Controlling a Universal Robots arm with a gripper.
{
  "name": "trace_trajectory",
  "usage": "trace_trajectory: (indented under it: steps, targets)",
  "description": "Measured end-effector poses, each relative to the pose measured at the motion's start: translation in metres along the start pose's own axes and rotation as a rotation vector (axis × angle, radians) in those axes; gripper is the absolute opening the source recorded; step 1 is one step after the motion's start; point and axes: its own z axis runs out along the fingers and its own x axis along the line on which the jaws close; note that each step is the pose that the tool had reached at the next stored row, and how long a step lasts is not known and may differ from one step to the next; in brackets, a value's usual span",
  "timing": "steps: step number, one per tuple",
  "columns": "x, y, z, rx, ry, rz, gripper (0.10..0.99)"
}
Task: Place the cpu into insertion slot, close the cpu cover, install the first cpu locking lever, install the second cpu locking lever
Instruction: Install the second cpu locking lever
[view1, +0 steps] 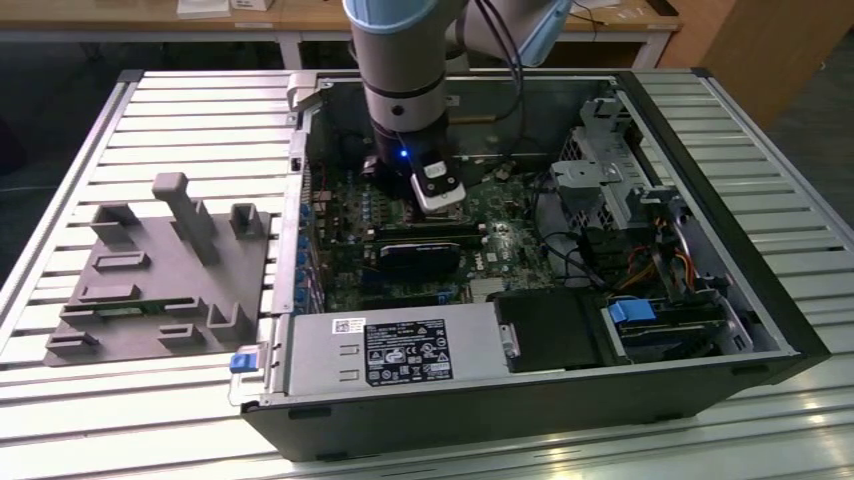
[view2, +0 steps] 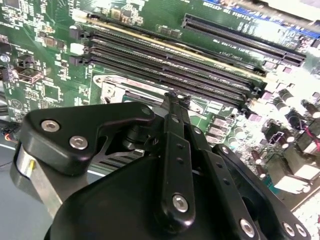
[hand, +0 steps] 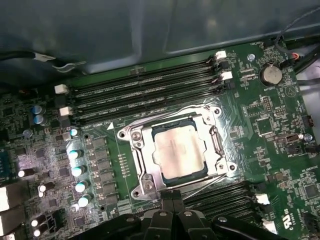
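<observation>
In the first wrist view the cpu (hand: 179, 156) lies flat in the insertion slot (hand: 176, 197), grey metal top facing up, its edges square with the socket and roughly parallel to the long black memory slots (hand: 145, 92) at 12 o'clock from it. The cpu cover (hand: 138, 155) is down around the chip (its window frames the metal top). The hand (hand: 171, 200) hovers just at 6 o'clock of the socket, fingers drawn narrow and holding nothing. In the exterior view the arm (view1: 407, 70) reaches down into the open computer case (view1: 747, 300) on the slatted desk (view1: 200, 110).
</observation>
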Motion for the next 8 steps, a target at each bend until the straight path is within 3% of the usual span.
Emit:
trace_trajectory:
  steps: [8]
  targets:
    - [0.0037,-0.0122,-0.0006,-0.037,0.0104,0.0,0.102]
